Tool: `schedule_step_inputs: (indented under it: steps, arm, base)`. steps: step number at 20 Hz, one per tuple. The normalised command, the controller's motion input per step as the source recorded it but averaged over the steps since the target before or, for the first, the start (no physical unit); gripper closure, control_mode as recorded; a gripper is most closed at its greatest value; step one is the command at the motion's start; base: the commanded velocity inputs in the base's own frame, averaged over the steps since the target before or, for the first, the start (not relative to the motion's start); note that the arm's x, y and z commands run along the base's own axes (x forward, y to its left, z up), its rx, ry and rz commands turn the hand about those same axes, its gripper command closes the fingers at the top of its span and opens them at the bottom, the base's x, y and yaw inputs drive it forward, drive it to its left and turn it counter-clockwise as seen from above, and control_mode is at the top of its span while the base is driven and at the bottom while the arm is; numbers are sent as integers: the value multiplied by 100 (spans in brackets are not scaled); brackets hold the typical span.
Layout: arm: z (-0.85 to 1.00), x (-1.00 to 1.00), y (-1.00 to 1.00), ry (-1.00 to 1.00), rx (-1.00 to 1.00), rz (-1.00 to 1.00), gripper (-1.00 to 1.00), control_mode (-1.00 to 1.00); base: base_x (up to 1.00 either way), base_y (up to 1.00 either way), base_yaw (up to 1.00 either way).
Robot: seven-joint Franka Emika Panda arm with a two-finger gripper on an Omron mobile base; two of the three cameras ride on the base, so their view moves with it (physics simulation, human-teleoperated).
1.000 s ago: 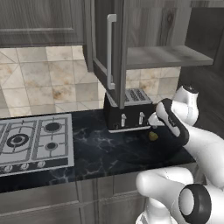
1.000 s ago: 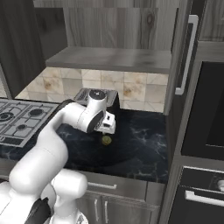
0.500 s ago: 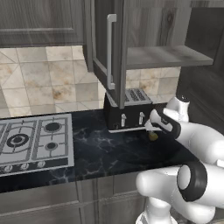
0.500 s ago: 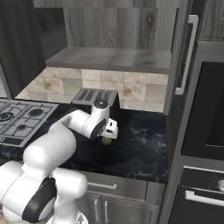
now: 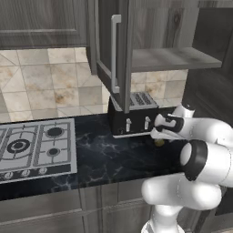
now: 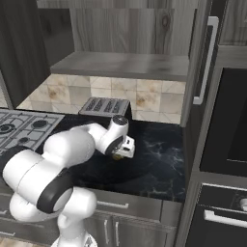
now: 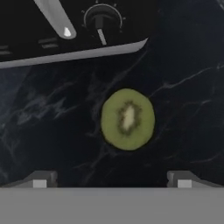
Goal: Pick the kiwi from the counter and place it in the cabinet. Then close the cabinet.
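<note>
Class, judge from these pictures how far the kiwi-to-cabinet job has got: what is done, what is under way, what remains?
Done: nothing placed; the kiwi lies on the counter by the toaster. Under way: the end effector hovers open over it, fingertips either side. Left: grasp, lift to the cabinet shelf, then shut its open doors.

- Counter [image 5: 118, 159]: black marble-look worktop with thin white veins.
- Hob [image 5: 32, 148]: silver, set into the counter's left part.
- Toaster [image 5: 134, 116]: black, standing at the back of the counter, right of the hob.
- Kiwi [image 7: 127, 119]: cut face up, lying on the counter just before the toaster's front edge; also visible at [image 6: 117, 156].
</note>
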Motion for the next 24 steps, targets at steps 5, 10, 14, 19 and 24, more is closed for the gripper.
schedule_step_inputs:
  steps: [5, 10, 14, 19, 24]
  arm:
    - [-35, 27, -5, 0, 7, 0, -100, -100]
    - [-36, 25, 0, 0, 6, 0, -100, -100]
    - [-31, 31, 0, 0, 6, 0, -100, -100]
    - [-22, 15, -3, 0, 2, 0, 100, -100]
    - [0, -54, -2, -5, 0, 3, 100, -100]
  base:
    - [0, 0, 0]
    - [0, 0, 0]
    - [0, 0, 0]
    - [0, 0, 0]
    - [0, 0, 0]
